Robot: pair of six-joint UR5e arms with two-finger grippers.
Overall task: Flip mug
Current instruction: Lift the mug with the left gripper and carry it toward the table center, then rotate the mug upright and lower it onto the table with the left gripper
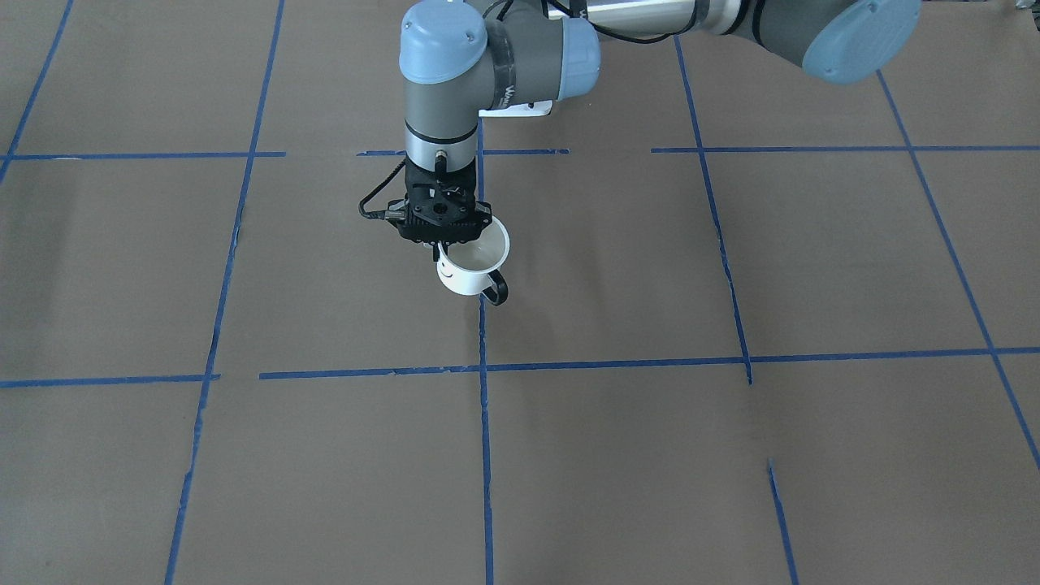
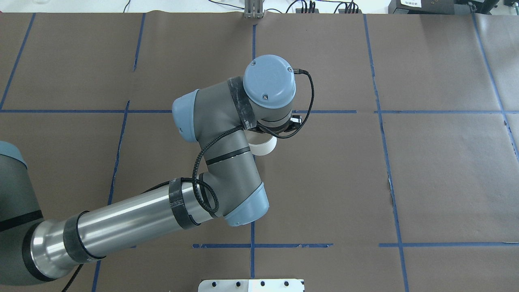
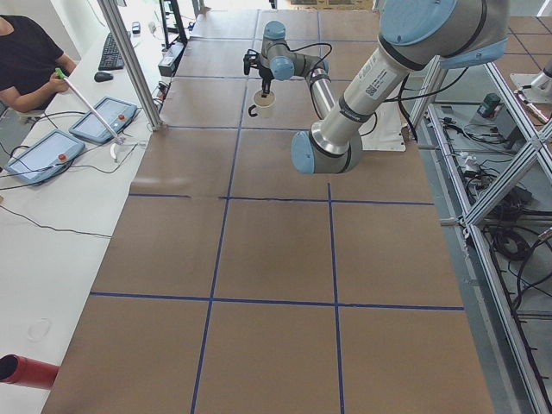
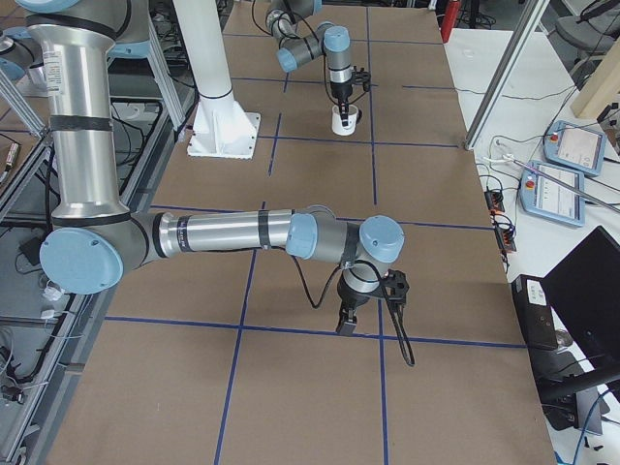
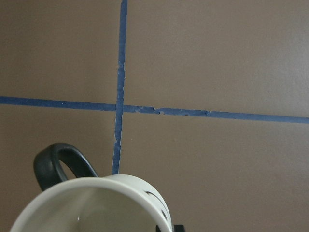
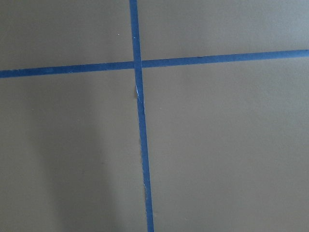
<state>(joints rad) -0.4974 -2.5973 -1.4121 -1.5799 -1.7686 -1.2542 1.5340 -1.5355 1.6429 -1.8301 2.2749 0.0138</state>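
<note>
The mug [image 1: 465,278] is white with a black loop handle [image 1: 497,289] and is held mouth up above the table, near its middle. My left gripper [image 1: 443,242] points straight down and is shut on the mug's rim, on the side away from the handle. The mug hangs clear of the paper. The mug also shows under the wrist in the overhead view [image 2: 264,148], in the left wrist view [image 5: 96,208], and far off in both side views [image 3: 264,103] [image 4: 342,123]. My right gripper [image 4: 347,327] hangs low over the table far from the mug; it is open.
Brown paper with blue tape lines [image 1: 485,422] covers the table. A white plate [image 2: 251,285] sits at the near edge below the robot. An operator's bench with tablets [image 3: 39,155] runs along the far side. A red cylinder [image 3: 26,369] lies off the paper.
</note>
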